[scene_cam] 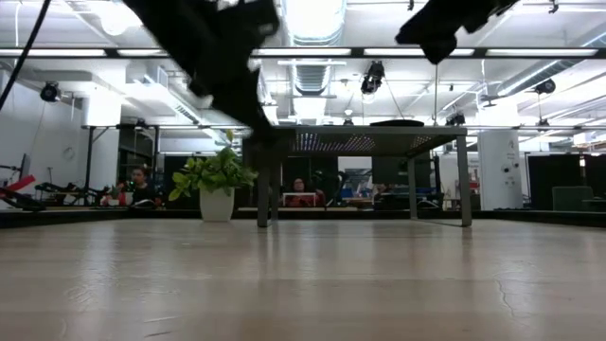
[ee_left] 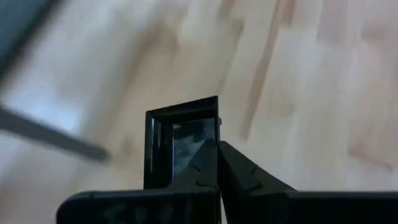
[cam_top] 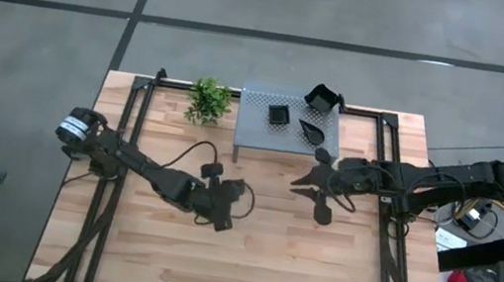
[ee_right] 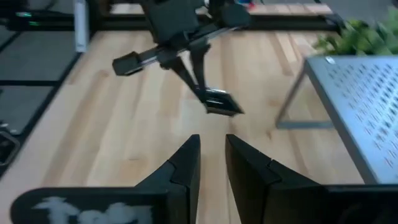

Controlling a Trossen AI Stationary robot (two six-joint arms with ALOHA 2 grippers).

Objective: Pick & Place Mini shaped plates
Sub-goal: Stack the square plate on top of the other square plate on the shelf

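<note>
Left gripper grasped a small black plate over the counter.
The left gripper [ee_right: 202, 93] was clamped on a square plate [ee_right: 222, 104], lifted at the counter's [cam_top: 246, 250] middle. The right gripper [ee_right: 211, 155], at 3 o'clock, was slightly parted and empty. Three plates [cam_top: 312, 129] sat on the shelf [cam_top: 254, 126] at 12 o'clock.

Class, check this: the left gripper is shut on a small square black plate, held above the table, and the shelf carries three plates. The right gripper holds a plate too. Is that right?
Not quite. In the right wrist view the right gripper holds nothing. The rest stands: the left gripper is shut on a square plate, and the high view shows three plates on the shelf.
</note>
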